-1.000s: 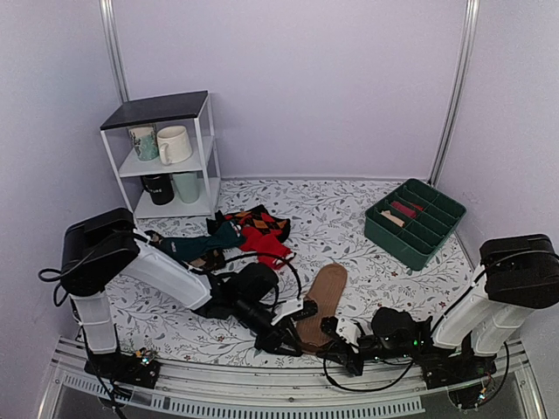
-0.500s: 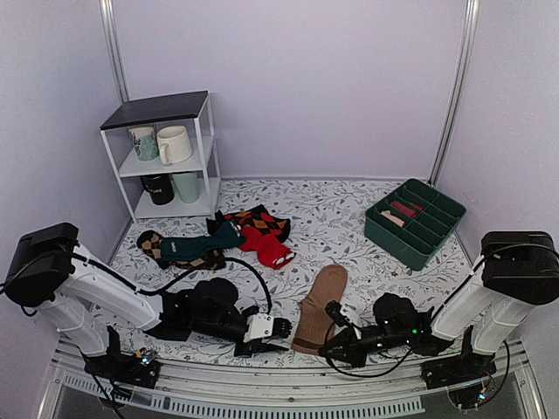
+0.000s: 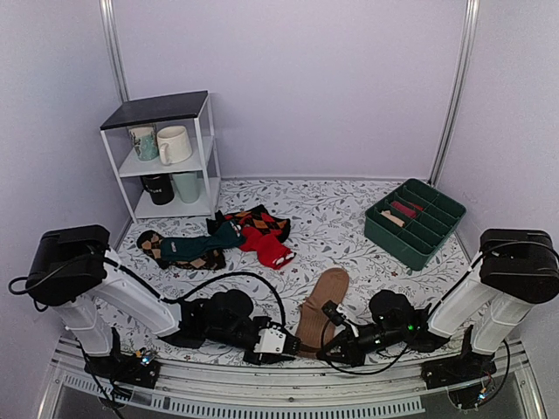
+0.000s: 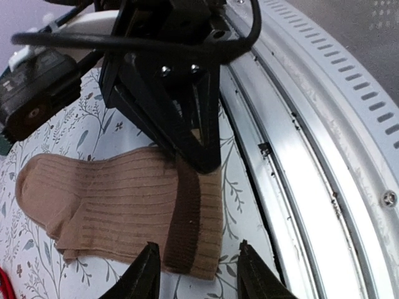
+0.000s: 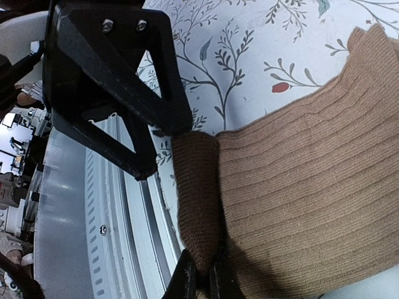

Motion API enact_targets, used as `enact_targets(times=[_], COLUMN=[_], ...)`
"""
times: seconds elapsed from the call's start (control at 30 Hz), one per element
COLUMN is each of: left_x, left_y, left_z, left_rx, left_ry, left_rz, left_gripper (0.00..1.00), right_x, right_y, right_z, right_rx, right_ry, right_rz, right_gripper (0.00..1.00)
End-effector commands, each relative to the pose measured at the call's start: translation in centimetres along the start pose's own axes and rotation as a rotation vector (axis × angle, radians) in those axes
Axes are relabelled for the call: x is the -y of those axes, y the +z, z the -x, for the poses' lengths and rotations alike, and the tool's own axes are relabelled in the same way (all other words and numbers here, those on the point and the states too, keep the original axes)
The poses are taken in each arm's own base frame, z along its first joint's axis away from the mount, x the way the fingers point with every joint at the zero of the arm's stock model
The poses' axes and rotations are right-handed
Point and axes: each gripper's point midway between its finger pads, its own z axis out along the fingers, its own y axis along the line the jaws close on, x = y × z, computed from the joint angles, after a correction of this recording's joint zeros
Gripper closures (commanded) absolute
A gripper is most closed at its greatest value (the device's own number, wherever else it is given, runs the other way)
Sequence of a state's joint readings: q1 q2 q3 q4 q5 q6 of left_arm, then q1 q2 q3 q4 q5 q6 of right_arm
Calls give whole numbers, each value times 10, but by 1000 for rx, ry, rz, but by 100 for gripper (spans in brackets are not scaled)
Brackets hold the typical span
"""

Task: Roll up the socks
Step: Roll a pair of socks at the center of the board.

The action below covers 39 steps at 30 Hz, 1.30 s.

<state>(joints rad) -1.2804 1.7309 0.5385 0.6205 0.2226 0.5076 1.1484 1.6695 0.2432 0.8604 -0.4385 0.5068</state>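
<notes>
Tan socks (image 3: 321, 301) lie flat at the table (image 3: 349, 209) front, betw. both arms; in the last half sec the left gripper (image 4: 196, 277) slid in, part open over the dark cuff (image 4: 184, 218), while the right gripper (image 5: 201, 280) pinches it, so rolling prob. starts next.

The walls (image 3: 332, 78) are plain and pale purple. A shiny metal pole (image 3: 113, 48) stands at each side of the back wall. The counter (image 3: 341, 218) has a white cloth with little leaves and flowers. A small white shelf (image 3: 157, 109) with a dark top stands back left. A grey metal rail (image 3: 210, 393) runs along the near edge.
</notes>
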Motion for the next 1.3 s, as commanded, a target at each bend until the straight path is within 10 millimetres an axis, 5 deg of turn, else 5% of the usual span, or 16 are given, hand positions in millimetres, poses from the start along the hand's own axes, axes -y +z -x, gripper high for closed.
enact_targets(times=[0.0,0.33,0.53,0.7,0.9,1.0,1.1,1.27], left_x=[1,6,8,9,30,36,36,34], left_y=[8,26,31,28,27,26,24,23], left_z=[15,-5,-13,-9,-28,-40,-47,-55], left_rx=[41,-32,-78,-89,-208,-238,-240,-255], left_ry=[48,31,2,-111,-416,-530,-623,-698], left_rz=[9,-6,-28,-63,-242,-290,-333,-357], left_gripper=[57,70,100,100,100,100,100,100], right_x=[25,25,25,24,28,21,10,-3], right_y=[-4,-4,-2,-1,-35,-55,-57,-30], right_z=[-51,-54,-54,-45,26,55,59,35], right_rx=[-179,-190,-198,-173,148,283,294,169], right_ry=[113,125,129,106,-145,-343,-556,-726], right_rz=[-85,-79,-72,-80,-247,-343,-393,-383], right_gripper=[98,98,97,88,55,50,47,47])
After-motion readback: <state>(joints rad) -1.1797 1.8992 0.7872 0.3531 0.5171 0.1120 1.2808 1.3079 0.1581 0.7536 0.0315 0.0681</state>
